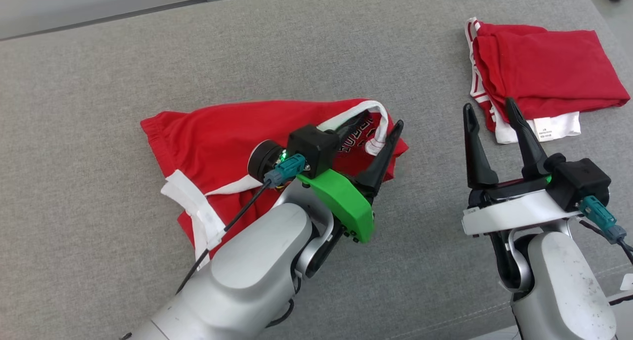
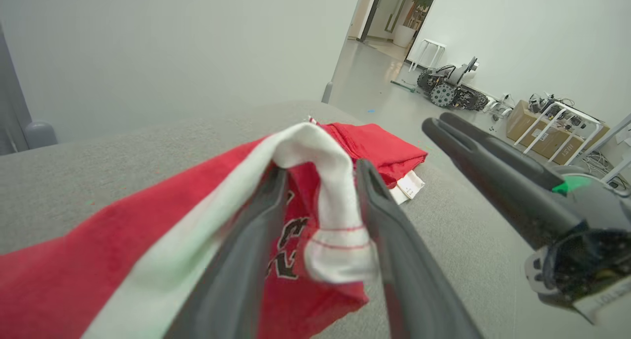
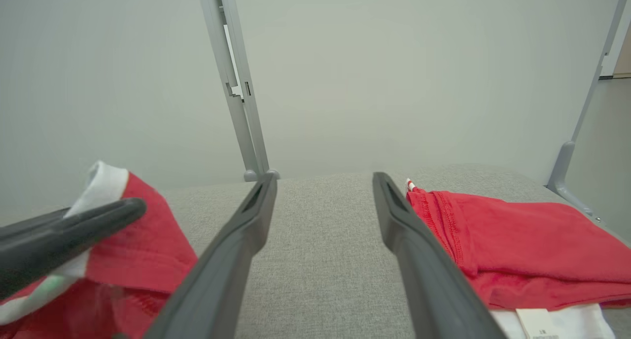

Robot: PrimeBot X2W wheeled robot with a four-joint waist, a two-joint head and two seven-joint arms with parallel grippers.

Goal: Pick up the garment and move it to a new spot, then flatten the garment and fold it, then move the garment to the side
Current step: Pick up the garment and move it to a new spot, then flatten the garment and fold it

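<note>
One crumpled garment (image 1: 212,137), one folded garment (image 1: 544,68)

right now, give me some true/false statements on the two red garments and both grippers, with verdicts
1. The right gripper is open and holds nothing. True.
2. The folded garment lies at the left of the head view. False: it lies at the far right.
3. The left gripper has its fingers apart at the white trim of the crumpled garment. True.
4. The crumpled garment is blue. False: it is red with white trim.
5. The two garments touch. False: bare grey surface lies between them.
</note>
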